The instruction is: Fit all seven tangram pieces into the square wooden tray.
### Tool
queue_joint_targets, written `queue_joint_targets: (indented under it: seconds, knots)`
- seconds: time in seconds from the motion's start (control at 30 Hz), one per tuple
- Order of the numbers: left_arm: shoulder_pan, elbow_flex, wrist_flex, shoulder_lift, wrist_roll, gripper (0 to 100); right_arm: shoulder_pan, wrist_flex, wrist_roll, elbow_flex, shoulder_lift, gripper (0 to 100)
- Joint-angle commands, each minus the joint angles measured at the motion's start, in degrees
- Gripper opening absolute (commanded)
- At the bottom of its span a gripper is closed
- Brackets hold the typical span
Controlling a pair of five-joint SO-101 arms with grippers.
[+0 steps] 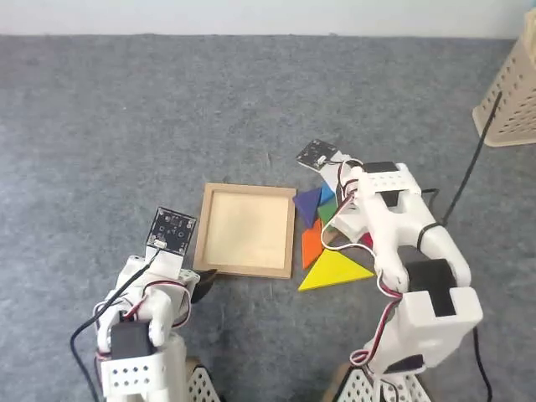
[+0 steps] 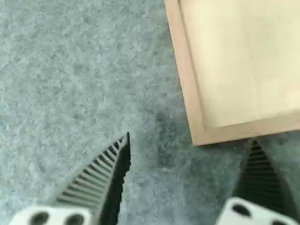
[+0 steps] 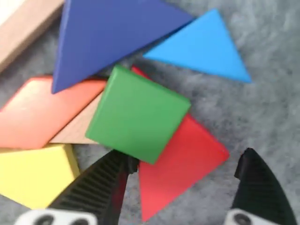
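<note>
Your right gripper point(image 3: 185, 158) hangs, fingers spread, at the green square point(image 3: 138, 115) topping the tangram pieces point(image 1: 311, 241) just beside the empty wooden tray point(image 1: 251, 189); centre across its flat sides before closing; the left gripper point(image 2: 191, 139), also spread, sits at the tray's corner.

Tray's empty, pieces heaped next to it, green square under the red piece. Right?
Wrong way round: the green square lies on top of the red piece, per the right wrist view. The tray is empty, pieces heaped next to it.
</note>
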Motion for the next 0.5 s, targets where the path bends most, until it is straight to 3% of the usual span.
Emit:
queue_joint_targets:
  seconds: [0.0,0.47]
  knots:
    - [0.3,-0.3,0.0,-0.8,-0.3,35,1.3,-1.6,0.7,0.3,-0.7,33.2]
    - [0.3,-0.3,0.0,-0.8,-0.3,35,0.2,-3.5,2.2,1.8,-0.8,32.9]
